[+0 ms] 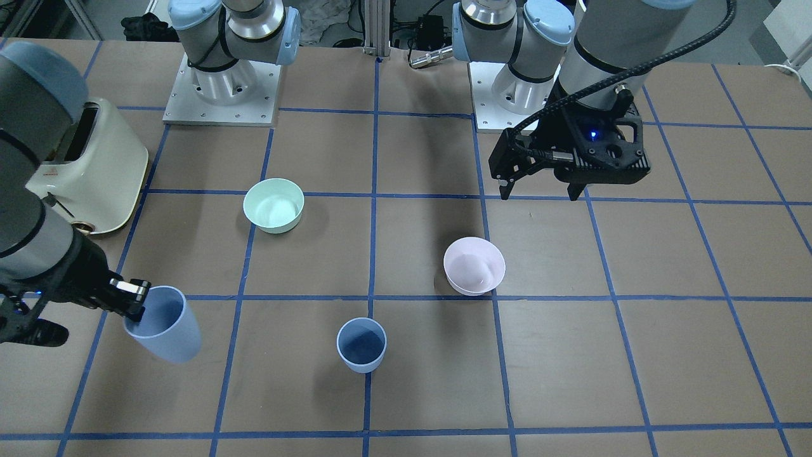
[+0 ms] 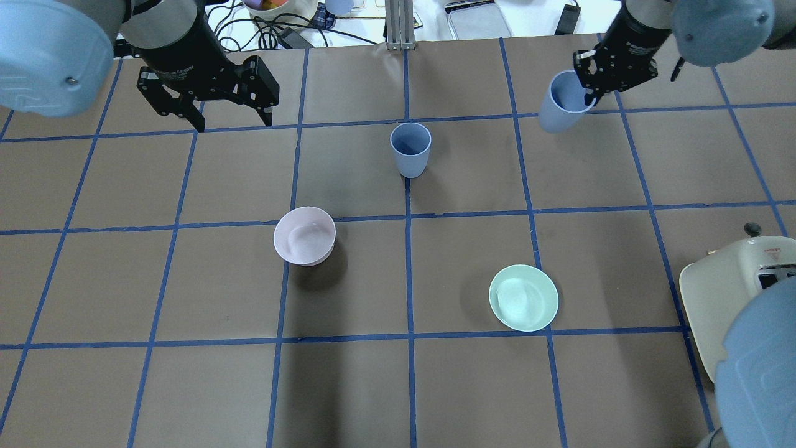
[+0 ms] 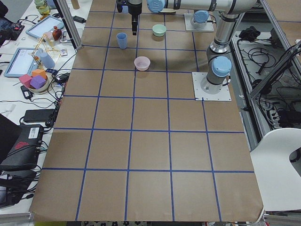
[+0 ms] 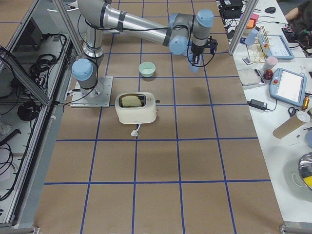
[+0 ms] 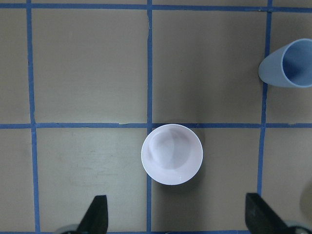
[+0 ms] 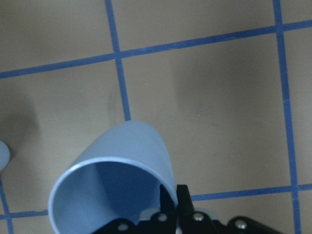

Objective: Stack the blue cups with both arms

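Observation:
One blue cup (image 2: 410, 149) stands upright on the table near the middle far side; it also shows in the front view (image 1: 361, 344) and at the left wrist view's right edge (image 5: 290, 63). My right gripper (image 2: 589, 94) is shut on the rim of the second blue cup (image 2: 561, 101), holding it tilted above the table; the cup shows in the front view (image 1: 163, 331) and fills the right wrist view (image 6: 114, 183). My left gripper (image 2: 233, 121) is open and empty, hovering to the left of the standing cup, above the pale pink bowl (image 5: 171, 154).
A pale pink bowl (image 2: 305, 236) and a mint green bowl (image 2: 523, 297) sit on the table nearer the robot. A cream toaster (image 2: 731, 292) stands at the right edge. Cables and clutter lie beyond the table's far edge.

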Motion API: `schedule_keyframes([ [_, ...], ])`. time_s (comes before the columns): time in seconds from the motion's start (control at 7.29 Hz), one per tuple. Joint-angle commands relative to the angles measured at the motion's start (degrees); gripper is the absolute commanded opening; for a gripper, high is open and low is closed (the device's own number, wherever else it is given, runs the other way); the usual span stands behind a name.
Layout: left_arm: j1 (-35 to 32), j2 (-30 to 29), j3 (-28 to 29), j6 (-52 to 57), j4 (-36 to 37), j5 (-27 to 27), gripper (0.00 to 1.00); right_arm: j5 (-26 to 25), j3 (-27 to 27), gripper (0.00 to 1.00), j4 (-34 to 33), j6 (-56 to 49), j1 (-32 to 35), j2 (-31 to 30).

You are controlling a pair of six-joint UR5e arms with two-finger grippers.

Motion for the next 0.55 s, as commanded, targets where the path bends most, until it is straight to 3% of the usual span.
schedule_keyframes([
  [0.0,0.0,0.2,-0.1,0.0,-0.1,0.0,1.00,0.1,-4.5,0.00,1.2,15.5,9.0,2.1],
  [0.41,0.1,0.2,-0.2,0.1,-0.1,0.0,1.00,-0.7,-9.4,0.00,0.0,28.8,17.7,7.0],
])
